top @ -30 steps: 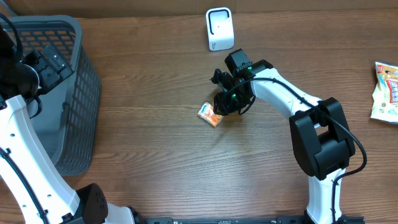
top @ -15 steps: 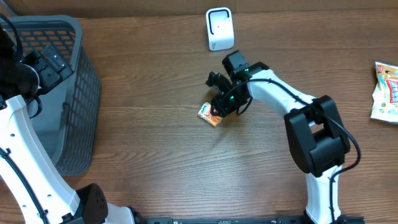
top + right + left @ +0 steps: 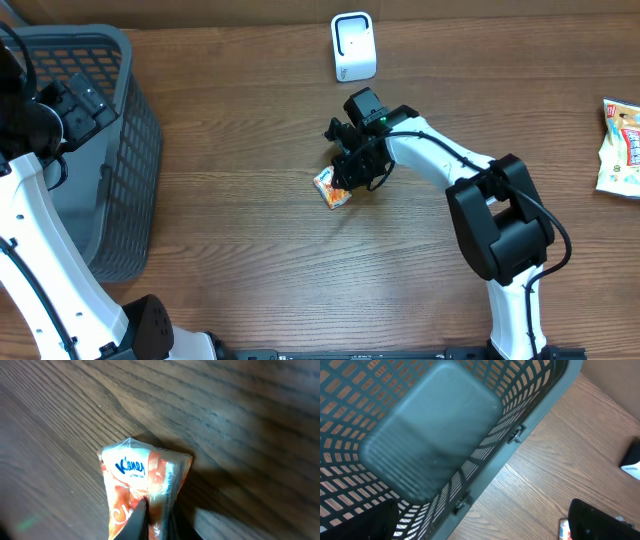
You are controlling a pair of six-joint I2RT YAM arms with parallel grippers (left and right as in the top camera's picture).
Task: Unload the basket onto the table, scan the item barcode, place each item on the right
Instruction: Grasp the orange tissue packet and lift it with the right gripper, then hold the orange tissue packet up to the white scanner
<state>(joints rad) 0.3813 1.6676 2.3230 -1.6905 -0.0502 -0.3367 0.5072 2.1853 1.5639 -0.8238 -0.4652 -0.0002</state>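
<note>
The right tool [image 3: 344,180] was closed on the orange-and-white packet [image 3: 333,187], its two dark fingertips [image 3: 138,521] pinching one end of the wrapper. In the right wrist view the packet [image 3: 145,477] stood up crumpled out of the closed tips, blue lettering on its white upper corner facing the camera. Its far end lay against the wooden tabletop [image 3: 250,230] or just above it; which one could not be told. A dark shadow spread on the wood to the side of the tool.

From overhead, the packet stuck out of the tool's tip on the side away from the right arm. The white scanner [image 3: 353,46] stood upright on the tabletop behind the tool, past its wrist, well apart from the packet and near the far edge. A second snack bag [image 3: 620,148] lay well off to the tool's rear, beyond the arm's base, at the tabletop's edge.

The left tool [image 3: 85,108] hung over the grey mesh basket [image 3: 135,150] with its fingers spread wide and nothing between them. In its wrist view the basket's floor and latticed wall [image 3: 485,455] filled the space between the two dark fingers [image 3: 600,520], with bare wood beyond the rim.
</note>
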